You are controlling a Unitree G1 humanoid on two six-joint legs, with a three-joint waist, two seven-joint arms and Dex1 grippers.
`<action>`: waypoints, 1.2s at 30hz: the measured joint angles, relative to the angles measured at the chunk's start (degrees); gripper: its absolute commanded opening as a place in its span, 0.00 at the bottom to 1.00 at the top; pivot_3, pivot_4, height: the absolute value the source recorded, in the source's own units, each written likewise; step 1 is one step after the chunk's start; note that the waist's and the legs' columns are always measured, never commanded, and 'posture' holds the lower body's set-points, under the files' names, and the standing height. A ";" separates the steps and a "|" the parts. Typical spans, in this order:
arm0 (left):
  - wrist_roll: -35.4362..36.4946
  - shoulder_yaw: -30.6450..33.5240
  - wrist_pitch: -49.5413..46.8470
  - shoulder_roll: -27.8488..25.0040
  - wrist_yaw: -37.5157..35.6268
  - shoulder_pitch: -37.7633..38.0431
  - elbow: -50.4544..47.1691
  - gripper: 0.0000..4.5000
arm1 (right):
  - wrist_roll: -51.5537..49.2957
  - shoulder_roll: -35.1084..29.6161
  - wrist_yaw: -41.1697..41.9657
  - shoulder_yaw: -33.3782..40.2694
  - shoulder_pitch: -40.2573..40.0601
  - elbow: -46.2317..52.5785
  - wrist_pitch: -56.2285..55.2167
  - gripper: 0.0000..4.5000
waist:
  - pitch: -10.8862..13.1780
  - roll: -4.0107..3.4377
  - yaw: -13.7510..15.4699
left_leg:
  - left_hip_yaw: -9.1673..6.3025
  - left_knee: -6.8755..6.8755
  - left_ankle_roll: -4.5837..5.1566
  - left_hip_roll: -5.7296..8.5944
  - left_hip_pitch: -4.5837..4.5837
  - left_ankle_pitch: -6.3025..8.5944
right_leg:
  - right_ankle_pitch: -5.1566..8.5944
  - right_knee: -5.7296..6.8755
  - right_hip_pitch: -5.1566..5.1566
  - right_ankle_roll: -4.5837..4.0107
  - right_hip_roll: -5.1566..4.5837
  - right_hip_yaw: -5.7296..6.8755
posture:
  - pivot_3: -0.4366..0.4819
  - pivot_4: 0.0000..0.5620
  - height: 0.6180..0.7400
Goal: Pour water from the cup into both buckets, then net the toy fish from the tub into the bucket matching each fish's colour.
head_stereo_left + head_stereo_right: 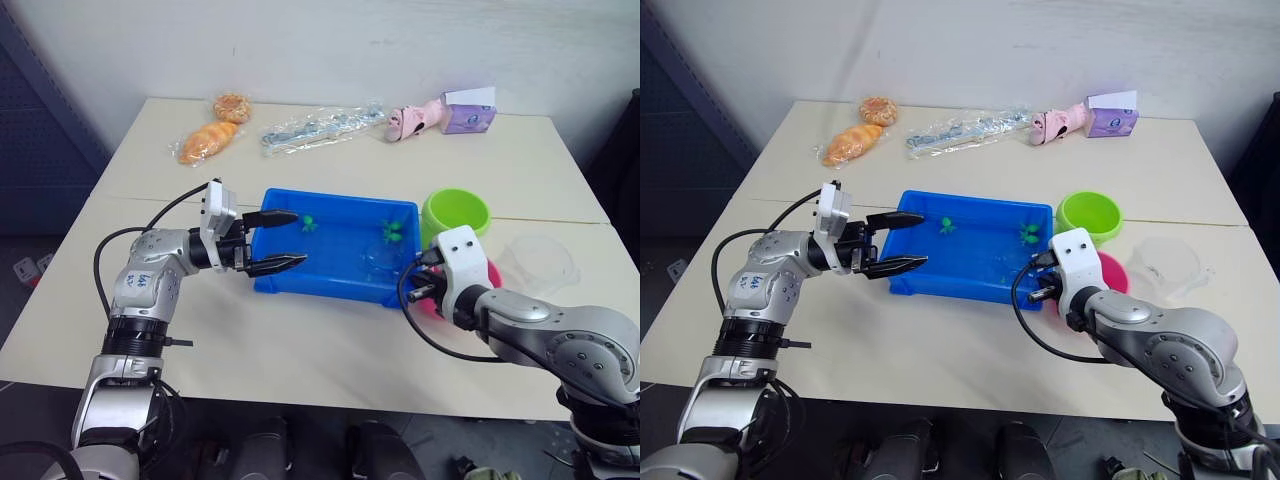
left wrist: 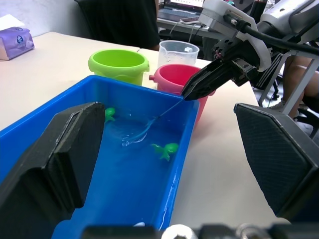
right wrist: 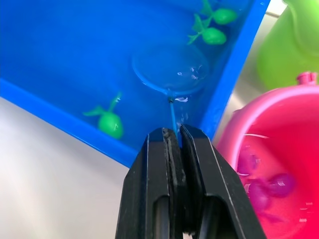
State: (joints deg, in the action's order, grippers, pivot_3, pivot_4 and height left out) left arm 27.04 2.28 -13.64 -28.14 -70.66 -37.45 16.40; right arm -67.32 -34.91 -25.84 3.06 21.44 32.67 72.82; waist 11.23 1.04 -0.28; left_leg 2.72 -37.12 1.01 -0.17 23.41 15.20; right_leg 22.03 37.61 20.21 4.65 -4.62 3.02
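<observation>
Three green fish: visible in the right wrist view, all in the water of the tub [image 1: 330,275] — one [image 3: 110,122] near the wall closest to the robot, two [image 3: 214,35] close together toward the far end.
Tub: bright blue, on the pale worktop [image 1: 300,360], between the two arms.
Net: its hoop [image 3: 169,69] lies in the water inside the tub; the thin handle runs up out of it to the right gripper [image 3: 173,135].
Right gripper: jaws pressed together on the net handle, just over the tub wall that faces the buckets.
Left gripper [image 1: 272,241]: jaws spread wide and holding nothing, hovering at the tub's left end, one finger above the rim.
Pink bucket [image 2: 177,82]: touching or almost touching the tub's right end (mostly hidden behind the right wrist in the head views); small pink shapes [image 3: 271,186] lie in its bottom — probably fish.
Green bucket [image 1: 456,215]: just beyond the pink one, near the tub's far right corner.
Cup [image 1: 540,262]: clear, upright, to the right of both buckets.
Far edge of worktop: bread [image 1: 210,140], a clear plastic packet [image 1: 320,127], a pink toy [image 1: 415,120], a purple tissue pack [image 1: 470,112].
</observation>
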 measured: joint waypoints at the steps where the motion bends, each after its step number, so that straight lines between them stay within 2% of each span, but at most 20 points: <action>1: 0.00 0.00 0.00 0.00 0.00 0.00 0.00 0.99 | -0.03 0.58 -0.34 0.31 0.01 -0.40 0.40 0.00 | 0.00 0.00 -0.05 | 0.00 0.00 0.00 0.00 0.00 0.00 | 0.00 0.00 0.01 0.00 0.00 0.00 | 0.48 0.27 1.00; 8: 0.00 0.00 0.00 0.00 0.01 0.00 0.00 0.99 | 4.85 1.76 0.25 1.09 0.47 -1.41 0.89 0.00 | 0.00 0.00 -0.02 | 0.01 0.02 0.00 0.01 0.00 0.00 | 0.00 0.00 0.02 0.00 0.00 -0.01 | 0.48 0.27 1.00; 21: 0.01 0.01 -0.08 -0.01 0.23 0.02 -0.33 0.99 | 17.38 3.24 6.82 -2.42 1.89 -0.06 -0.13 0.00 | 0.00 0.00 0.04 | 0.01 0.06 0.00 0.03 0.04 0.00 | 0.00 0.00 0.07 0.00 -0.02 -0.01 | 0.48 0.27 1.00; 36: 0.02 0.00 -0.09 0.00 0.52 0.05 -0.35 0.99 | 21.42 3.14 14.93 -2.30 1.41 5.94 6.68 0.00 | 0.00 0.00 -0.13 | 0.01 0.07 0.00 0.03 0.04 0.00 | 0.00 0.01 0.10 0.00 -0.02 -0.03 | 0.48 0.27 1.00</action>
State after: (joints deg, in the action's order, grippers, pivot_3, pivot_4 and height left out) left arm 27.06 2.29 -13.72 -28.14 -70.15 -37.40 16.05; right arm -45.90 -31.77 -10.91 0.76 22.85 38.61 79.50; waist 11.23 1.03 -0.41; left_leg 2.74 -37.04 1.01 -0.14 23.45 15.20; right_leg 22.03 37.63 20.31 4.65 -4.64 2.99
